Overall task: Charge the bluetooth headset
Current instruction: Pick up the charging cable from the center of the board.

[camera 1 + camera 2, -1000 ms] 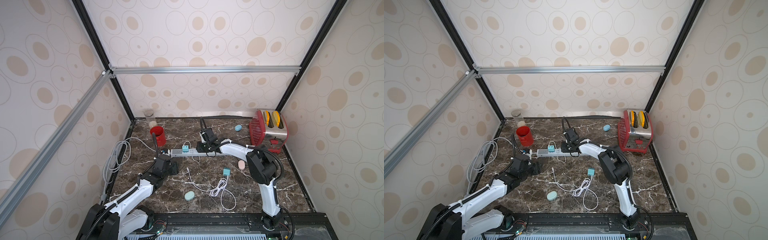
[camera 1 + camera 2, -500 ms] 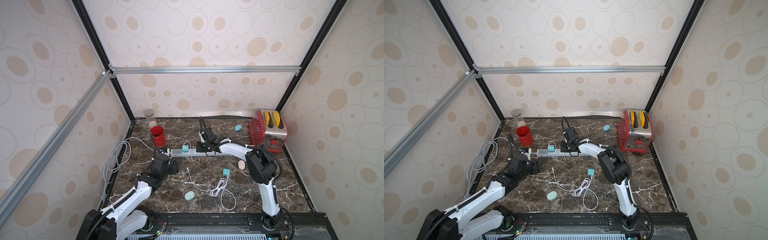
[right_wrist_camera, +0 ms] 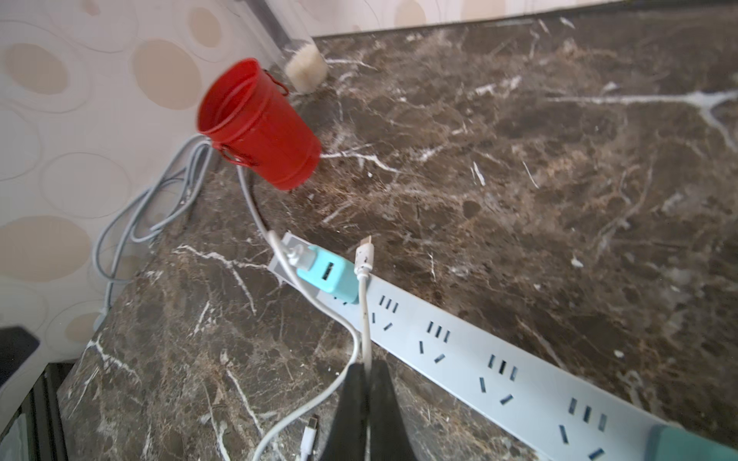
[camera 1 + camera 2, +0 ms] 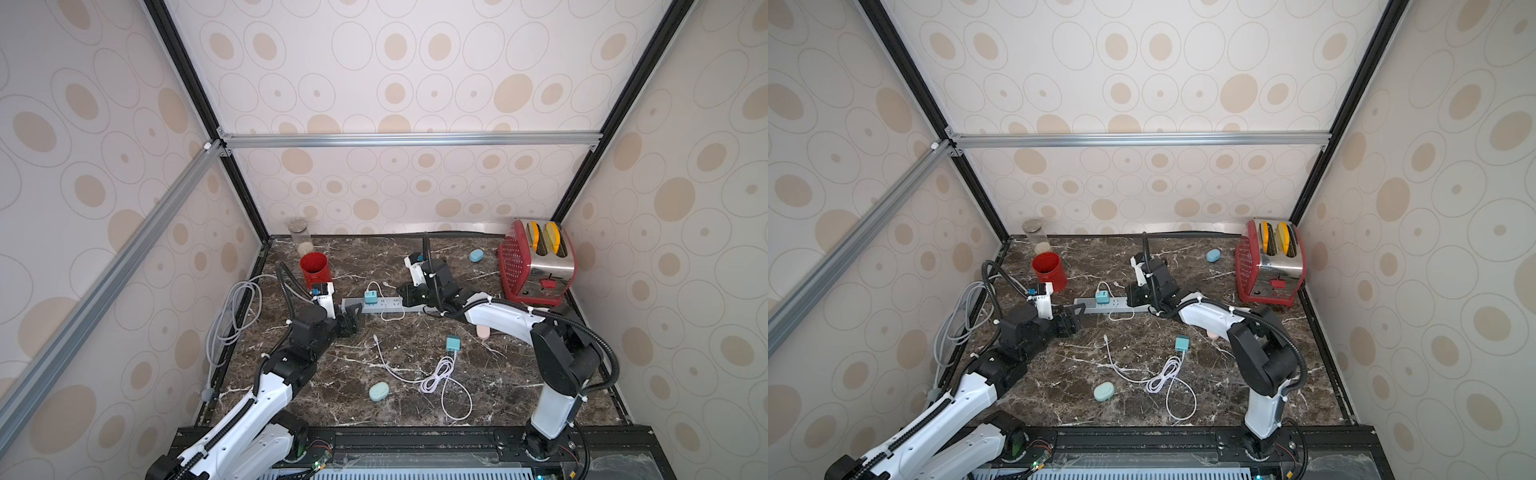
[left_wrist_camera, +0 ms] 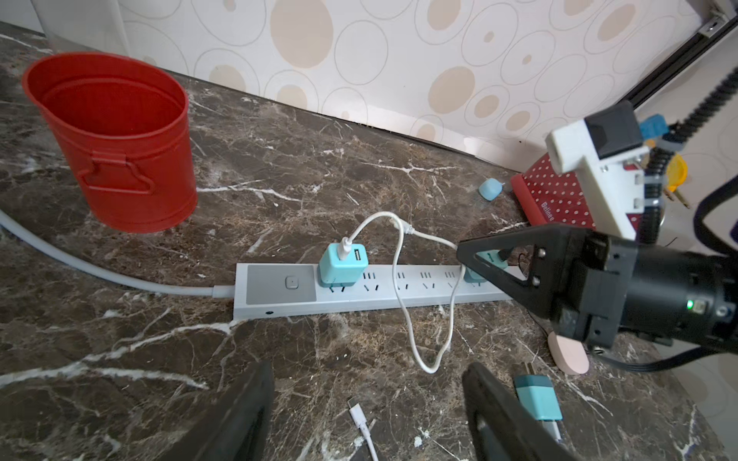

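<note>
Three small oval bluetooth headset cases lie on the marble: teal (image 4: 379, 391), blue (image 4: 476, 255) and pink (image 5: 567, 355). A teal charger (image 3: 331, 277) sits plugged in at the switch end of the white power strip (image 3: 479, 351), and a short white cable (image 5: 399, 279) loops from it. My right gripper (image 3: 366, 373) is shut on this cable beside the strip, while the cable's free plug (image 3: 365, 251) sticks out past the strip's back edge. My left gripper (image 5: 367, 399) hovers open and empty at the strip's switch end (image 4: 351, 316).
A second teal charger (image 4: 453, 343) with a long white coiled cable (image 4: 434, 374) lies loose mid-table, its plug (image 5: 357, 413) below my left jaws. A red bucket (image 4: 315, 270) and a glass jar (image 4: 301, 241) stand back left, a red toaster (image 4: 536, 262) back right, and grey mains cable (image 4: 232, 311) along the left wall.
My right jaws have closed onto the short white cable. My left gripper has edged toward the strip's end and opened wider.
</note>
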Controlling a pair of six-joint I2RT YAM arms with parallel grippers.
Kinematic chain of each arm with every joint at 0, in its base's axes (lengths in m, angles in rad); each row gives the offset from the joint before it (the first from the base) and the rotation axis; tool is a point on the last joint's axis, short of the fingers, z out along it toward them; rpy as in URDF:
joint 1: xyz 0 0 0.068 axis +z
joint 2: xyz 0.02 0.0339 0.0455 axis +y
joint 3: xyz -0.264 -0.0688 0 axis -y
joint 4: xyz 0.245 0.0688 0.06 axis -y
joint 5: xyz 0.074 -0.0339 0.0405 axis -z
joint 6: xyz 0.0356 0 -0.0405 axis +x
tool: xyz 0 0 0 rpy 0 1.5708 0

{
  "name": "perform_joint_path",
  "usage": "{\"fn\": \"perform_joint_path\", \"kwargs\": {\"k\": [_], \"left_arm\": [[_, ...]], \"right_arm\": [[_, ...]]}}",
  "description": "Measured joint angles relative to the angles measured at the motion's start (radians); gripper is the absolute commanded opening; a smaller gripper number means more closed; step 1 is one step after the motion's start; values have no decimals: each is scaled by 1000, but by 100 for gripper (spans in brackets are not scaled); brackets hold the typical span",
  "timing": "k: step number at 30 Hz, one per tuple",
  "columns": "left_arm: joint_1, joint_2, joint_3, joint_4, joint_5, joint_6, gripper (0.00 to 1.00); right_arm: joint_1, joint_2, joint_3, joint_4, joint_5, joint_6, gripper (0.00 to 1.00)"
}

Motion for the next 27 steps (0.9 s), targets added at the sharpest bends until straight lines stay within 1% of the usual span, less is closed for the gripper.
{"fn": "perform_joint_path", "kwargs": {"k": [3, 6, 11, 14, 16, 19, 22, 27], "left_arm": [[11, 28, 75, -6, 35, -36, 80], [46, 69, 130, 4, 113, -82, 79], [116, 126, 156, 3, 246, -164, 67], [133, 168, 194, -34, 312, -229, 62], [136, 198, 226, -52, 357, -273, 60], [137, 226, 241, -46, 426, -347, 53], [137, 256, 251, -71, 470, -403, 51], [137, 295, 272, -123, 505, -440, 50]], "right_arm": [[0, -53, -87, 96, -28, -68, 0], [0, -97, -167, 189, -69, -150, 0], [0, -130, -257, 349, -189, -322, 0], [0, -139, -322, 459, -242, -418, 0], [0, -139, -336, 481, -262, -467, 0], [0, -139, -335, 509, -286, -515, 0], [0, -139, -335, 539, -304, -535, 0], [0, -139, -335, 581, -328, -559, 0]]}}
